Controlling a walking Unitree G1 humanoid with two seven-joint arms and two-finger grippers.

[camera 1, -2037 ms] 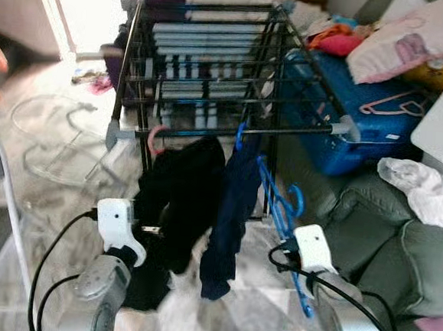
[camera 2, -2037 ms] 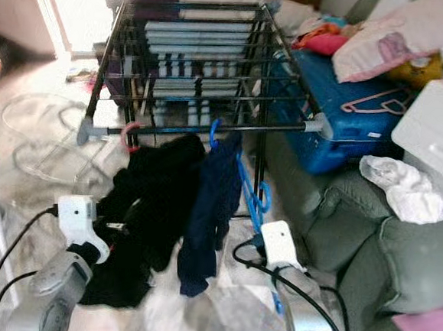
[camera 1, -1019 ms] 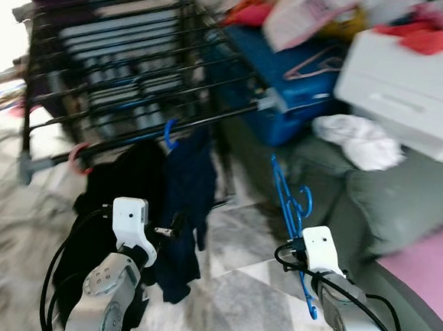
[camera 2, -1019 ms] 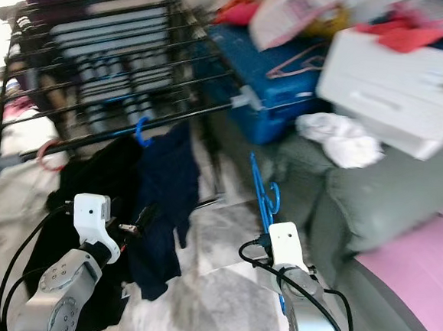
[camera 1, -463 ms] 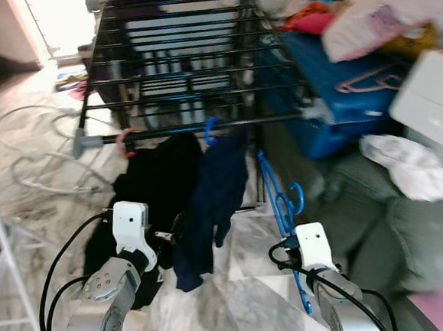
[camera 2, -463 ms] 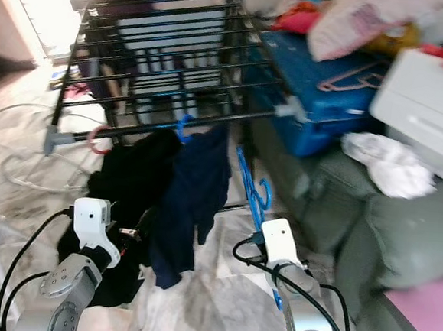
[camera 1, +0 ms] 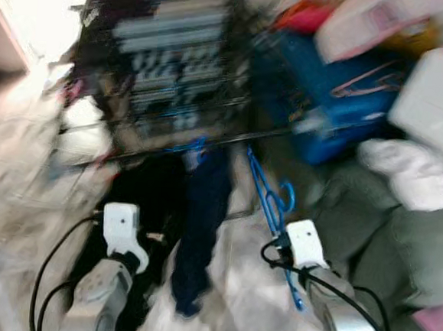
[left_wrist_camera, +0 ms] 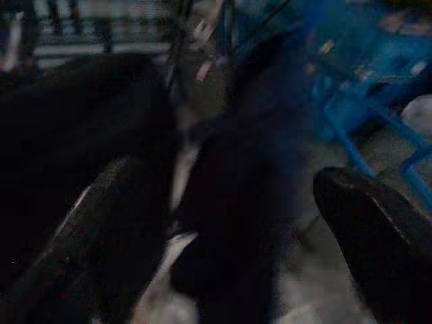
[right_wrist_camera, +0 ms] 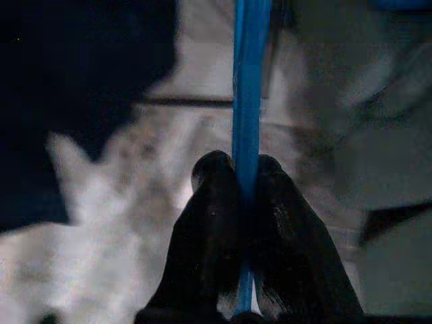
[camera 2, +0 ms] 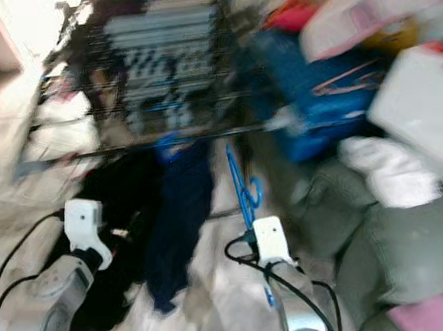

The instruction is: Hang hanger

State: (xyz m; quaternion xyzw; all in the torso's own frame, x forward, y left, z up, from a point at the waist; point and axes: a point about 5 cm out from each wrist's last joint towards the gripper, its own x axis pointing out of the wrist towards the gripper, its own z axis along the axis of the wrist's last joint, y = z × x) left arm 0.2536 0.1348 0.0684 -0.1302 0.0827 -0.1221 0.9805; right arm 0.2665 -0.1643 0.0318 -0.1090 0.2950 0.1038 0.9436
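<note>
Both head views are smeared, yet the layout reads well enough: a black drying rack (camera 1: 168,62) fills the upper left of the frame, with two garments drooping from its front bar, a black one (camera 1: 146,198) and a navy one (camera 1: 202,218) side by side. The right gripper (right_wrist_camera: 237,177) sits low, right of centre, and the blue hanger (camera 1: 269,196) rises from it toward the rack's corner, its hook well below the bar. The right wrist view settles what the head views cannot: its two black fingers (right_wrist_camera: 209,223) are pressed together on the hanger's blue bar. The left wrist view shows the left gripper (left_wrist_camera: 223,223) with fingers spread wide, nothing between them, facing the two dark garments. A blue suitcase (camera 1: 327,89) lies at upper right.
</note>
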